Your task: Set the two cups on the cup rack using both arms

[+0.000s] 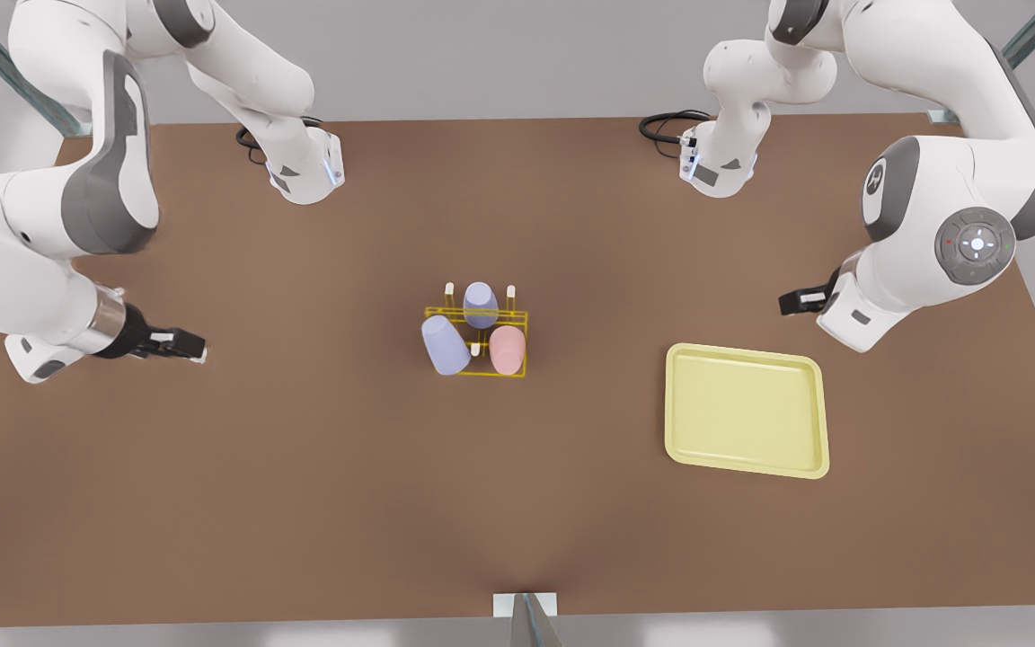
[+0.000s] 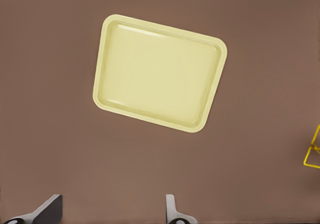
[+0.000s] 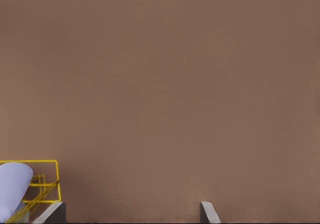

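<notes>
The yellow wire cup rack (image 1: pixel 519 315) stands mid-table. On it a pale pink cup (image 1: pixel 508 350) sits upside down at the front right. A lavender cup (image 1: pixel 445 345) leans tilted at its front left, and a second lavender cup (image 1: pixel 480 304) sits on a rear peg. My left gripper (image 1: pixel 787 303) hovers at the front view's right, above the tray, open and empty (image 2: pixel 111 204). My right gripper (image 1: pixel 199 349) is open and empty at the front view's left, well clear of the rack (image 3: pixel 131 211). The right wrist view catches the rack's (image 3: pixel 50 162) corner with the tilted lavender cup (image 3: pixel 12 186).
A pale yellow flat tray (image 1: pixel 747 454) lies on the brown table at the front view's right of the rack; the left wrist view looks down on the tray (image 2: pixel 115 38) with a rack corner (image 2: pixel 312 151) at its edge. Both arm bases stand at the back.
</notes>
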`<state>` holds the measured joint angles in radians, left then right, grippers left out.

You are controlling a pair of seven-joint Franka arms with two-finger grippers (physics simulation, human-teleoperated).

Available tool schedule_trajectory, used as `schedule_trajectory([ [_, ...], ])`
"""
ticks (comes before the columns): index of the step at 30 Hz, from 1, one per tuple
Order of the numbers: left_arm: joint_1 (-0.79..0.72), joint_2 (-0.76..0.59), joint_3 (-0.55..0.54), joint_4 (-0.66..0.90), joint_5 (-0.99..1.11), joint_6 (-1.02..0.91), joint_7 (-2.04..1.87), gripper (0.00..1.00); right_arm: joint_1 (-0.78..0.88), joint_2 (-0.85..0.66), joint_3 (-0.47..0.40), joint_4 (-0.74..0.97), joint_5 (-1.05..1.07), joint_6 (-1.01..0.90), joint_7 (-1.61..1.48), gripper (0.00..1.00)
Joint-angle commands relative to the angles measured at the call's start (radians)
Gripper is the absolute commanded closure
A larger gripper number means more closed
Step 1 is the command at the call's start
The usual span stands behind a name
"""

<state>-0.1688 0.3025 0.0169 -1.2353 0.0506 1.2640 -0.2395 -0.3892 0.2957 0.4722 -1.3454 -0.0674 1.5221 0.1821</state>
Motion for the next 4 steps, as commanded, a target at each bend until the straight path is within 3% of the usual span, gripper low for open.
schedule_trajectory([
  [1, 0.0, -0.002, 0.0, 0.0, 0.002, -0.005, 0.25, 0.0, -0.019, -0.017, 0.002, -0.014, -0.037, -0.082, -0.21, 0.0],
  [4, 0.0, 0.0, 0.0, 0.0, 0.0, -0.009, 0.249, 0.0, -0.025, -0.02, 0.002, -0.015, -0.037, -0.088, -0.216, 0.0],
])
